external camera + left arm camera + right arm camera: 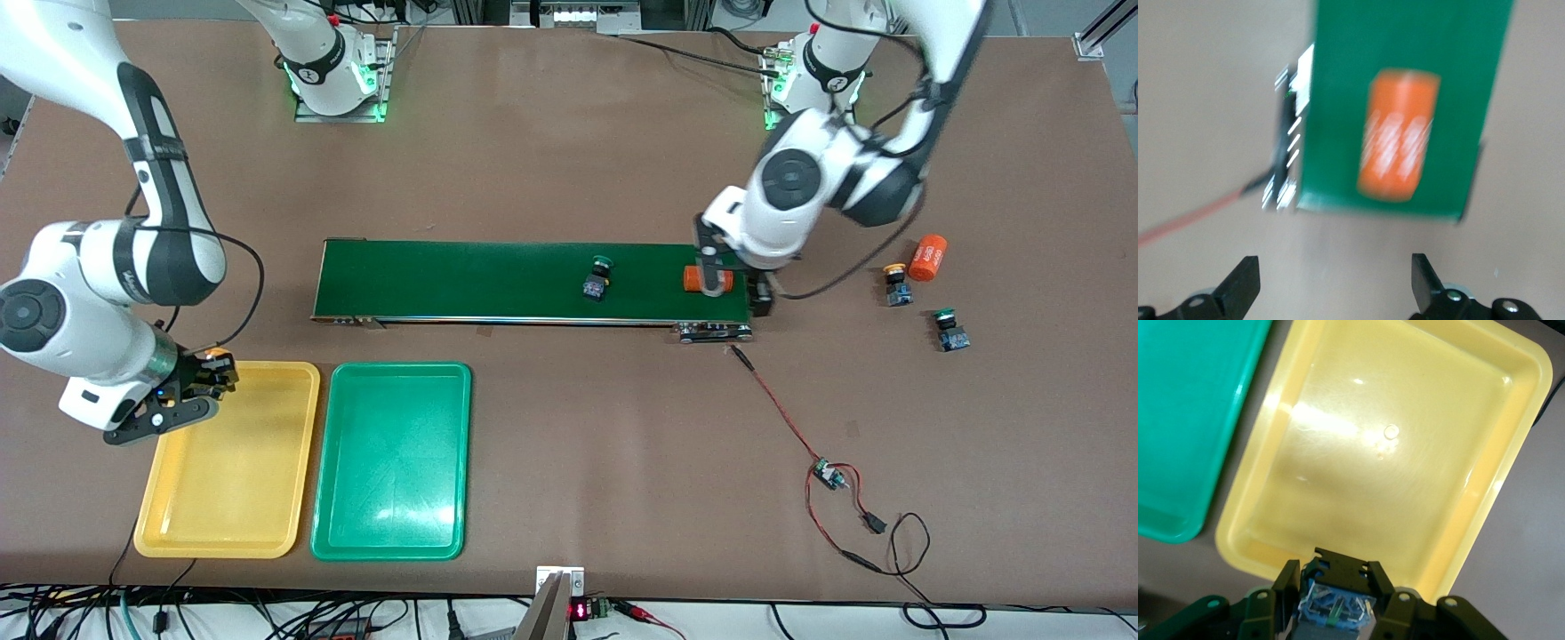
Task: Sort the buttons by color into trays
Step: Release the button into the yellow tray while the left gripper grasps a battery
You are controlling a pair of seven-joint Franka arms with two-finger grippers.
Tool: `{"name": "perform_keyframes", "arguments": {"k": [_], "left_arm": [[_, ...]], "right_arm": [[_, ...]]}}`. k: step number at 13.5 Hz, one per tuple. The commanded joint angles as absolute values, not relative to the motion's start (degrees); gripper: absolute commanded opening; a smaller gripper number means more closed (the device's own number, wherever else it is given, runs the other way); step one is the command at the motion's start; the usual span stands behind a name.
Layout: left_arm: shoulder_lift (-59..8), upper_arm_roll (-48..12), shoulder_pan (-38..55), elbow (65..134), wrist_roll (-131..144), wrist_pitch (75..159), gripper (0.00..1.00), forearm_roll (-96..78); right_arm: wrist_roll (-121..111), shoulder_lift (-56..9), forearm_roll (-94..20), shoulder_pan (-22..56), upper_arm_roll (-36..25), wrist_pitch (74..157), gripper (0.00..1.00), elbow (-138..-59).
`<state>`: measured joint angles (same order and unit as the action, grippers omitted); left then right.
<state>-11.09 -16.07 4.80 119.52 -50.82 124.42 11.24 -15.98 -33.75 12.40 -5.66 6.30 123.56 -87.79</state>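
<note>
My right gripper (200, 378) hangs over the yellow tray (231, 462) at a corner away from the green tray, shut on a button (1335, 603) with a blue and black body. The green tray (391, 462) lies beside the yellow one. A green-capped button (597, 277) sits on the conveyor belt (498, 280). A yellow-capped button (896, 284) and a second green-capped button (949, 329) stand on the table toward the left arm's end. My left gripper (1335, 283) is open over the belt's end, above an orange cylinder (1398, 143), with nothing between its fingers.
A second orange cylinder (927, 257) lies on the table beside the yellow-capped button. A red and black cable runs from the belt's end to a small circuit board (831, 476), nearer the front camera. Both trays hold nothing.
</note>
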Motion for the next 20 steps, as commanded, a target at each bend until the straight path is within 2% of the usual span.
{"name": "perform_keyframes", "arguments": {"k": [1, 5, 8, 9, 10, 14, 16, 18, 20], "left_arm": [[-10.89, -14.08, -3.4, 118.4, -51.86, 123.4, 1.0, 11.69], [-10.9, -11.26, -8.51, 119.09, -51.85, 127.79, 1.0, 18.96], [-10.63, -10.9, -15.19, 120.49, -52.82, 126.48, 1.0, 17.76], [-10.9, -10.81, -17.29, 121.19, -52.39, 125.78, 1.0, 16.1], [-10.81, -10.81, -19.32, 122.77, -51.6, 125.68, 1.0, 14.34], [-11.42, -10.81, -26.88, 125.86, -48.25, 126.03, 1.0, 11.07], [-11.6, -10.9, -29.69, 127.08, -48.86, 126.3, 1.0, 11.07], [-13.52, -10.99, -31.81, 127.35, -48.95, 126.56, 1.0, 10.9], [-15.63, -10.99, -32.87, 127.79, -49.13, 127.26, 1.0, 9.06]], "right_arm": [[-17.84, -36.12, 13.8, -8.43, 7.21, 127.17, 0.09, -87.71], [-21.79, -39.72, 14.5, -11.59, 6.86, 133.49, 0.11, -87.71], [-21.54, -40.43, 14.33, -11.87, 6.86, 133.95, 0.15, -87.71], [-21.27, -40.6, 13.98, -11.87, 6.86, 134.03, 0.24, -87.71], [-21.1, -40.95, 13.8, -11.87, 6.86, 134.21, 0.42, -87.8], [-20.74, -41.22, 13.45, -11.78, 6.86, 134.56, 0.69, -88.24], [-20.83, -41.22, 13.45, -11.78, 6.86, 134.56, 0.87, -88.33], [-20.66, -41.13, 13.45, -11.69, 6.86, 134.47, 0.97, -88.5], [-19.69, -40.17, 12.84, -11.43, 7.03, 133.6, 0.99, -88.59]]}}
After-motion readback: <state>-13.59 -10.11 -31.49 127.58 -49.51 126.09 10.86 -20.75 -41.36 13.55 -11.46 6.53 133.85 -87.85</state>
